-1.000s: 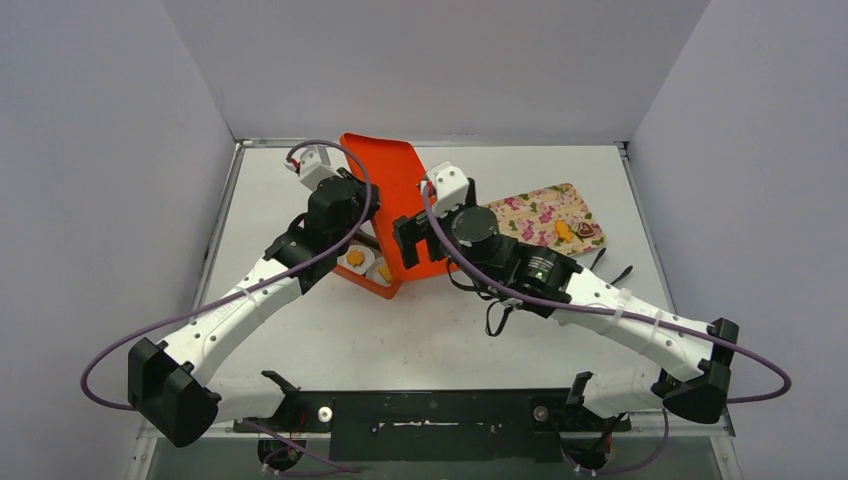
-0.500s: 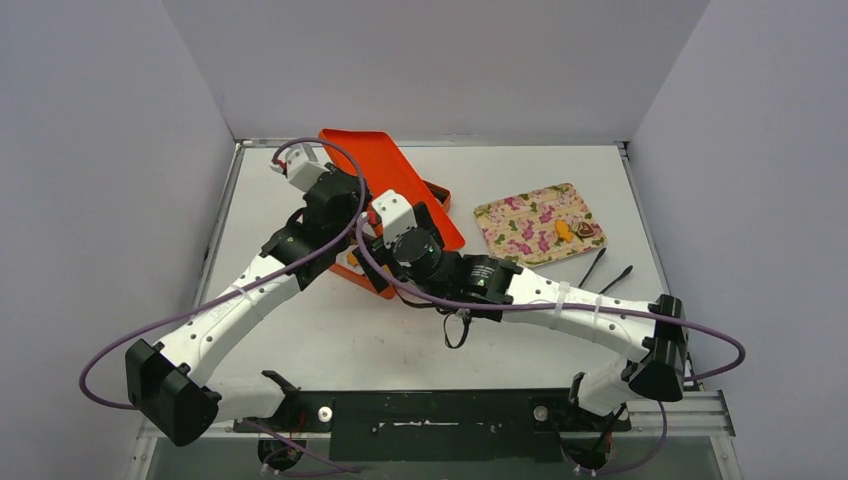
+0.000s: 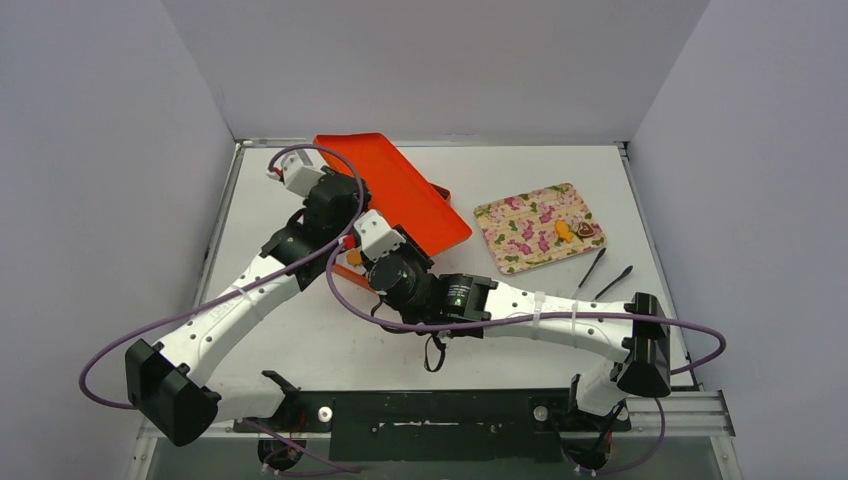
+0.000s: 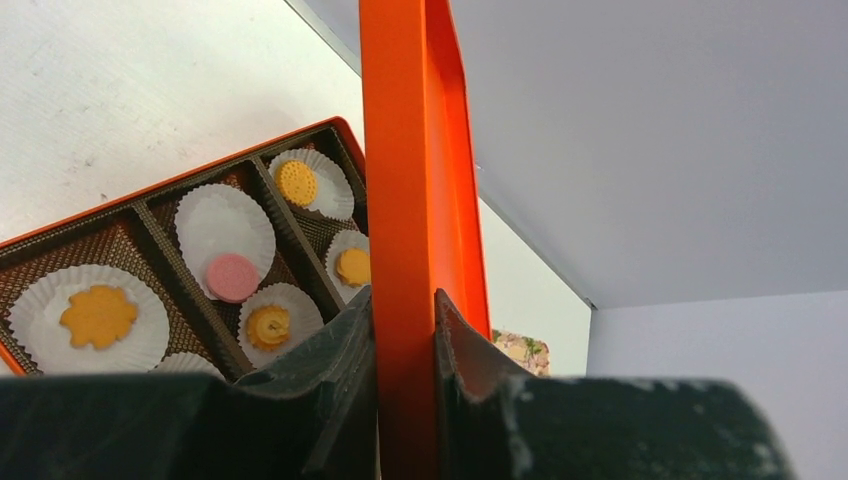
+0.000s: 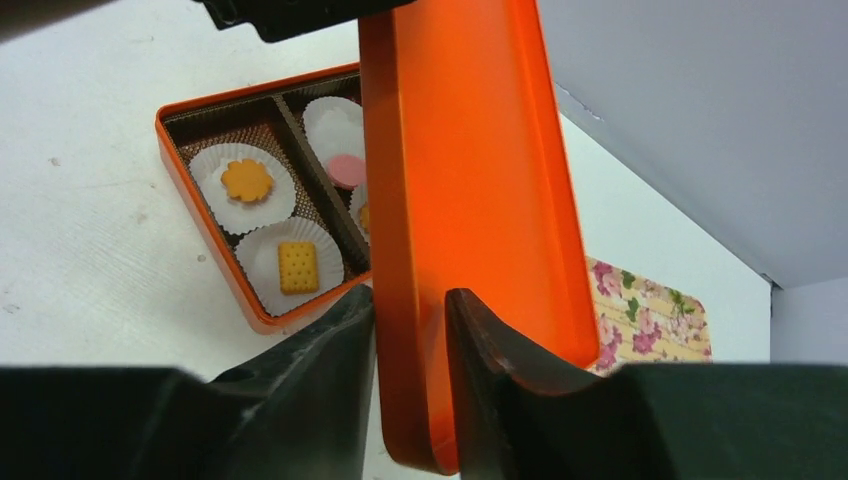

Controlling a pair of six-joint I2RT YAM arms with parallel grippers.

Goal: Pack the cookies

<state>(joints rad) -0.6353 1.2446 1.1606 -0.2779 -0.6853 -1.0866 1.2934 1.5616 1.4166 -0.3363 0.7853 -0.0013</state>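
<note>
An orange lid (image 3: 400,190) hangs tilted above the open orange box (image 4: 60,232). My left gripper (image 4: 404,310) is shut on the lid's rim. My right gripper (image 5: 410,310) grips the same edge of the lid (image 5: 470,180), one finger on each side of its wall. Inside the box (image 5: 190,195), cookies sit in white paper cups: a flower-shaped orange one (image 5: 247,180), a square one (image 5: 298,266), a pink one (image 4: 232,277) and round yellow ones (image 4: 296,182). Two more cookies, an orange one (image 3: 563,231) and a dark heart (image 3: 585,229), lie on the floral tray (image 3: 520,215).
Black tongs (image 3: 605,270) lie on the table just in front of the floral tray. Both arms cross over the left middle of the table and hide most of the box from above. White walls close the table's sides and back.
My right arm moved down a little at the lid's near edge and its jaws closed on the rim. The lid tipped back toward the left while the left gripper kept hold.
</note>
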